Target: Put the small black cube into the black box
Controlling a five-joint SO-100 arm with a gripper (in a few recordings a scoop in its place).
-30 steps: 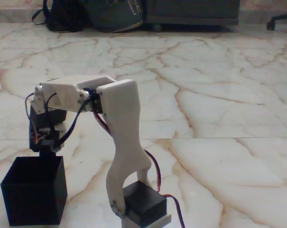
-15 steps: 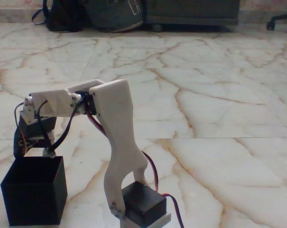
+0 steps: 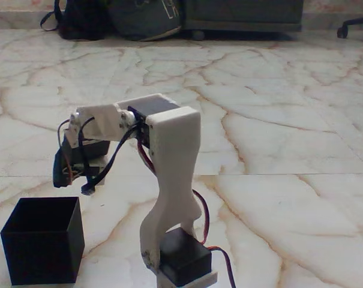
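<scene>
Nearest me sits the black box [image 3: 42, 240] on the marble floor [image 3: 277, 138], open-topped, thin-walled and probably light, so easily nudged. Above and behind it hangs my pincer [image 3: 79, 174]; I cannot tell its opening, nor where the cube is.

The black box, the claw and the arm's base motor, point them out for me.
black box [image 3: 46, 252], fixed view, on its front wall.
claw [image 3: 79, 180], fixed view, at its dark tips hanging above the box.
base motor [image 3: 184, 258], fixed view, on its black top.
</scene>
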